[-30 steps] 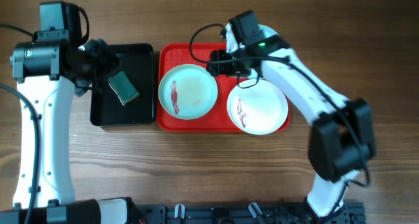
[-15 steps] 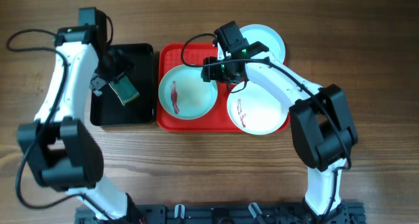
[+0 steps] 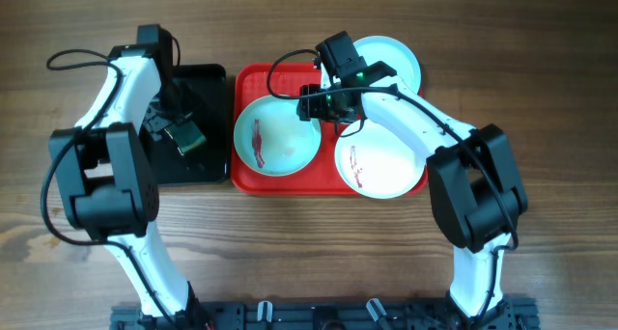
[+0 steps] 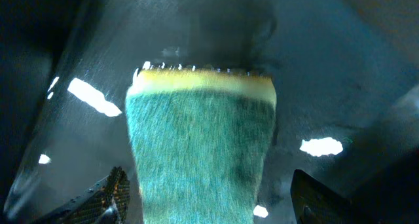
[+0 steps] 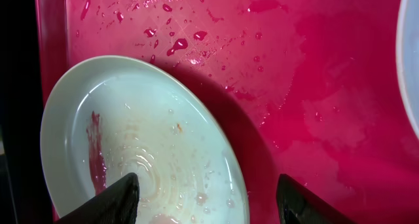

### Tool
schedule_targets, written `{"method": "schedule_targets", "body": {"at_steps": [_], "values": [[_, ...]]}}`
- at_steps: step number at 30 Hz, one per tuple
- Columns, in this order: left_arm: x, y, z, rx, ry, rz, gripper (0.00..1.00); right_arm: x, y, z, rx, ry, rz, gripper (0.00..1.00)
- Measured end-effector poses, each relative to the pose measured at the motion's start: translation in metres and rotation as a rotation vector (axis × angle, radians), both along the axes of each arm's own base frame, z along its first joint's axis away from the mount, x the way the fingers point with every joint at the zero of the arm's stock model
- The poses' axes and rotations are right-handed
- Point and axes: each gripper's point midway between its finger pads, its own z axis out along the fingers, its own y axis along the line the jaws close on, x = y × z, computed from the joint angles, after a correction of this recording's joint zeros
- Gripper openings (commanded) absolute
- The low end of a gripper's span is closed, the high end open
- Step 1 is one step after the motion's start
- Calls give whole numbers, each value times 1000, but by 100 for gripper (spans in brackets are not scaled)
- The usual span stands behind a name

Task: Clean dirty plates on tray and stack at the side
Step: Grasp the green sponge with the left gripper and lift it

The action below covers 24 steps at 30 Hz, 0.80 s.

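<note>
A pale turquoise plate (image 3: 277, 135) with a reddish smear lies in the left half of the red tray (image 3: 328, 180). A white plate (image 3: 380, 158) with a smear lies in the right half. A second turquoise plate (image 3: 396, 62) lies across the tray's back right corner. My right gripper (image 3: 311, 103) is open, its fingers either side of the smeared turquoise plate's (image 5: 131, 139) rim over the wet tray (image 5: 294, 86), empty (image 5: 206, 207). My left gripper (image 3: 169, 125) is open over a green and yellow sponge (image 4: 200, 145), fingers (image 4: 108, 194) either side, not touching.
The sponge (image 3: 185, 134) lies in a black tray (image 3: 208, 171) left of the red tray. The second turquoise plate's edge shows at the right of the right wrist view (image 5: 411, 54). Bare wooden table lies in front of both trays.
My left arm has swung over the black tray and come down on the sponge. My right gripper moved down over the turquoise plate a second ago and has held still since.
</note>
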Motion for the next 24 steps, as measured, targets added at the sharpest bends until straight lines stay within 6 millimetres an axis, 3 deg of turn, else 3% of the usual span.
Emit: {"method": "schedule_targets", "body": {"at_steps": [3,8,11,13,15,24], "values": [[1,0,-9,-1,9,-24,71,0,-1,0,-5,-1,-2,69],[7,1,-12,2,-8,-48,43,0,-2,-1,-9,-1,-3,70],[10,1,-12,4,-19,-55,33,0,-2,-1,-10,0,-4,70],[11,2,-12,4,-22,-55,13,0,-3,-1,-14,1,-5,70],[11,1,-12,4,-22,-58,5,-1,-4,-2,-19,2,-6,70],[10,1,-12,4,-20,-63,4,-3,-6,-3,-32,13,-9,71]]}}
